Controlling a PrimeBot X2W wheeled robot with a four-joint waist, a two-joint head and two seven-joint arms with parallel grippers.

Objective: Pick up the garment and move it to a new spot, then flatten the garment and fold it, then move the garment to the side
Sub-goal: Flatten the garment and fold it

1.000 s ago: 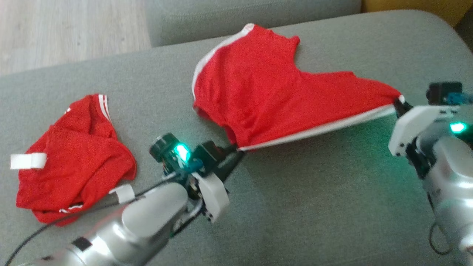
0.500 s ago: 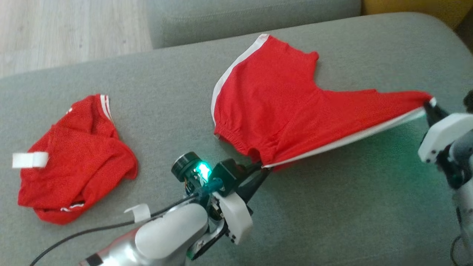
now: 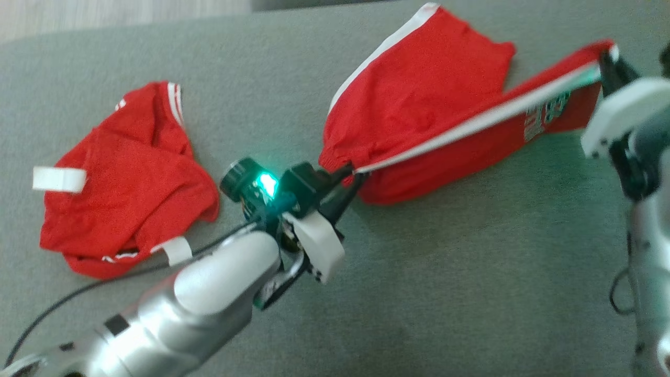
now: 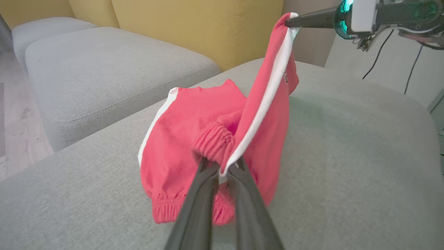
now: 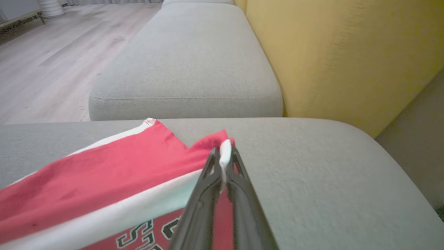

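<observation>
From my head, my left gripper (image 3: 352, 175) pinches the waistband corner of the red shorts (image 3: 419, 99) and my right gripper (image 3: 607, 57) pinches the far hem. The white stripe is stretched between them, and the rest lies on the grey cushion (image 3: 445, 293). A second red garment (image 3: 125, 173) lies well to the left. From my left wrist, the jaws are closed on the elastic. From my right wrist, the jaws are clamped on the white edge, with lettering below.

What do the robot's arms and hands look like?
The left arm and right arm are shiny silver with white wrist covers. The left hand and right hand each have two long dark fingers. A green light glows; a black cable trails.
</observation>
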